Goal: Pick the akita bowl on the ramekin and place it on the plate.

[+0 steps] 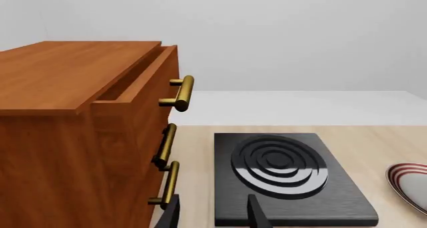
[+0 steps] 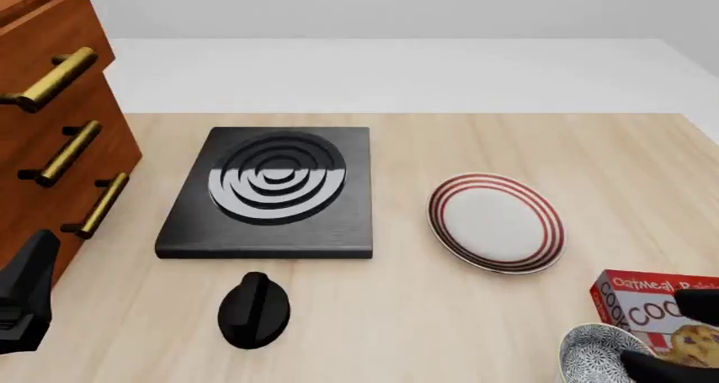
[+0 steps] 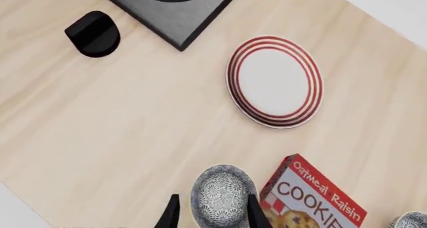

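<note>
Bowl first: the akita bowl (image 3: 223, 194) sits at the table's (image 2: 371, 316) near right edge between the right gripper's (image 3: 209, 211) open, unclosed jaws; rigid, probably slippery, so grip its rim. Farther in, the plate (image 2: 496, 221) waits.

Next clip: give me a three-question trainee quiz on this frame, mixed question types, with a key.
1. True or false: the akita bowl already sits on the plate.
2. Which lies right beside the akita bowl? A) stove burner B) cookie box C) wooden drawer cabinet
3. Fill in: in the right wrist view, the bowl sits between the open fingers of the right ____.

Key
1. False: the bowl is on the table near the front edge, apart from the plate, which holds nothing.
2. B.
3. hand.
</note>
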`<act>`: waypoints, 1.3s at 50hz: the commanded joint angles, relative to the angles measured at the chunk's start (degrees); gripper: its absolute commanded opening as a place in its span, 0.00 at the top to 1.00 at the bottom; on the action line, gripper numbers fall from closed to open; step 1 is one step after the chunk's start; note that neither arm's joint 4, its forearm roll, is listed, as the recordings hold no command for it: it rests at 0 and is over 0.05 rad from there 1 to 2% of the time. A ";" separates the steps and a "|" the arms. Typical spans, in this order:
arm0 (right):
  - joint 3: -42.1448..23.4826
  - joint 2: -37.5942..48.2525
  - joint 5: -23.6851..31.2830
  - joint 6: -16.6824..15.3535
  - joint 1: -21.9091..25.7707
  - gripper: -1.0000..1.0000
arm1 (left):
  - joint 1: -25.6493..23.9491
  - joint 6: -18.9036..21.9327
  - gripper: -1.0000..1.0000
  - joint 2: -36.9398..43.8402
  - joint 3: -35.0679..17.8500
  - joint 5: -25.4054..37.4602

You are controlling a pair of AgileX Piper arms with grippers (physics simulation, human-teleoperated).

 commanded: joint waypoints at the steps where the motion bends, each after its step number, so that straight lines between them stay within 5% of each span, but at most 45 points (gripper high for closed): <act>1: 2.91 0.85 -1.75 1.05 1.15 0.00 | 0.00 -0.01 0.00 0.00 0.00 0.00; 36: 10.89 6.25 -10.60 5.16 5.41 0.00 | 0.00 0.00 0.00 0.01 0.00 0.00; 65: 15.40 3.99 -10.06 6.32 4.88 0.00 | 0.01 0.01 0.00 -0.02 0.00 0.00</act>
